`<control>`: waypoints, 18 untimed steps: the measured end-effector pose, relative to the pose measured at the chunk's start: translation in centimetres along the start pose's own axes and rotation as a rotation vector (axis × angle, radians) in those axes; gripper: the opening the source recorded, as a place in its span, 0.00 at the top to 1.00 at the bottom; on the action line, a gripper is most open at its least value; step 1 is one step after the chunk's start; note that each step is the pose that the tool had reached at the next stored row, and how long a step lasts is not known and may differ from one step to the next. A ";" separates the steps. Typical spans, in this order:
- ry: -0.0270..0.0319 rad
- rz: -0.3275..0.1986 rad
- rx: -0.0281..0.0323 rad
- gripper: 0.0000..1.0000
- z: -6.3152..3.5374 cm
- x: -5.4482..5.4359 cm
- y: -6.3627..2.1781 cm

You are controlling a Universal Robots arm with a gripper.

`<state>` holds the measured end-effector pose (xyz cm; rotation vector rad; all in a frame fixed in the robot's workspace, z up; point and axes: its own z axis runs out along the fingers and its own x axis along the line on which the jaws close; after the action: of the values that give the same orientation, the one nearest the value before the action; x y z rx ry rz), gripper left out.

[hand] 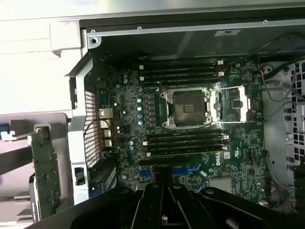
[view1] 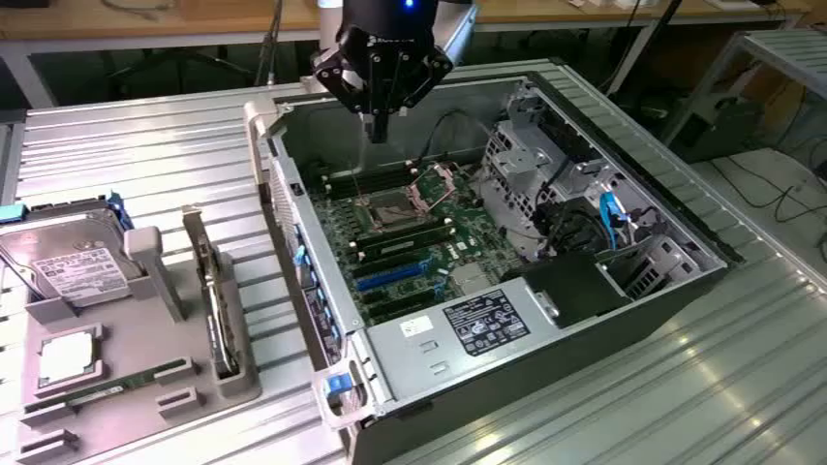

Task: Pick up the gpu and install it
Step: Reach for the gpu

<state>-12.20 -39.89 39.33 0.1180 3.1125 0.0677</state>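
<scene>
One pincer (view1: 378, 128) closed, empty, over open case (view1: 413, 363), clear all round; gpu (view1: 215, 305) upright in tray (view1: 240, 384), apart.

The exterior view looks down at a slant from high above the table (view1: 155, 145), far enough back to take in the whole open computer case (view1: 427, 363). The wrist view, just behind the gripper (view1: 378, 134), faces straight down, close over the motherboard (hand: 238, 143). Both share that board and its CPU socket (view1: 387, 208)

A wooden bench (view1: 194, 24) stands behind the ribbed metal tabletop (view1: 155, 145), with perhaps cables (view1: 773, 190) on the floor (view1: 811, 170).
</scene>
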 end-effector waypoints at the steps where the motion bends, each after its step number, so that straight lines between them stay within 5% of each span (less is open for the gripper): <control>1: 0.0000 0.000 0.0000 0.89 -0.01 0.2 -0.02; 18: 0.0001 0.000 0.0001 0.89 -0.06 2.0 -0.17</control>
<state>-14.22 -39.91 39.33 0.1180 3.1126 0.0675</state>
